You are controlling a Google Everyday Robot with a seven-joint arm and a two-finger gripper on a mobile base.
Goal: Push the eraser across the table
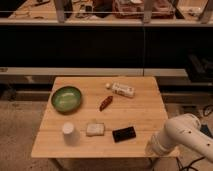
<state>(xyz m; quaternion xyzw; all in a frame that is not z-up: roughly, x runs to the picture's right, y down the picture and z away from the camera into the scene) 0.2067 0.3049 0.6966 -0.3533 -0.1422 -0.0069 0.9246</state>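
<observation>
The robot's white arm (182,132) is reaching in from beyond the right edge of the table (145,110). Its gripper (151,148) is hanging low at the near right corner, right over the near edge. From where I am standing the end of it is blending into the arm's pale casing, so I cannot tell how it is set, but it is not gripping anything.

The eraser (124,133), a flat black block, is lying near the gripper on its left, close to the near edge and not touching it. Just beyond the eraser, further left, a whitish sponge-like block (95,129) is resting flat. A white cup (70,132) is standing upright beside that, toward the near left corner.

A dark red pepper (105,103) is lying tilted around the middle of the table. A green bowl (66,98) is sitting by the left edge. Along the far edge a white bottle (122,90) is lying on its side, with its small pale cap pointing left.
</observation>
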